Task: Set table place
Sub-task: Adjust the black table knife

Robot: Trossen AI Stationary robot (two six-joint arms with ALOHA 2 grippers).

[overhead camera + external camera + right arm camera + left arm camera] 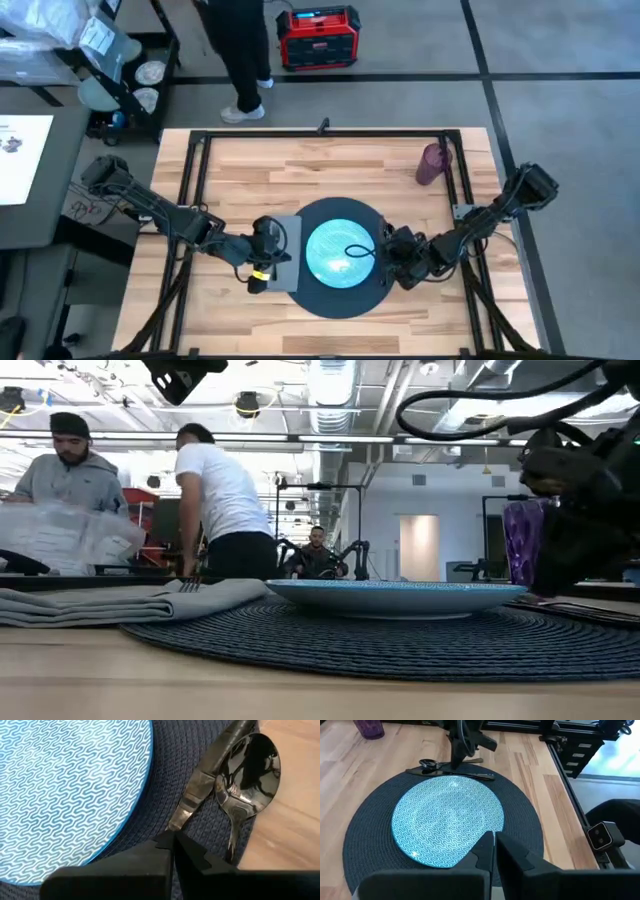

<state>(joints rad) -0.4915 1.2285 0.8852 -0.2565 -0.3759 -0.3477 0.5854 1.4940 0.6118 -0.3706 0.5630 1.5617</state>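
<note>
The teal plate (338, 250) sits in the middle of the dark round mat (335, 298) on the wooden table (240, 160). The grey napkin (120, 602) lies against the mat's left side with the fork (190, 586) on it. The knife (196, 787) and spoon (248, 767) lie side by side on the mat's right edge. The purple cup (433, 163) stands at the far right. My left gripper (494, 851) hovers shut over the napkin, pointing at the plate. My right gripper (172, 842) is shut, low over the mat, at the knife's end. My right gripper's shut fingertips (165, 840) stand right at the knife's end nearest them (175, 823), slanting down onto the mat. Whether they touch the knife I cannot tell. The knife lies flat on the mat beside the plate.
A black tube frame (320, 134) runs around the tabletop. Bare wood shows between the mat and the far edge and along the near edge. Beyond the table are people (225, 500), a red case (318, 38) on the floor and a dark side desk (30, 160).
</note>
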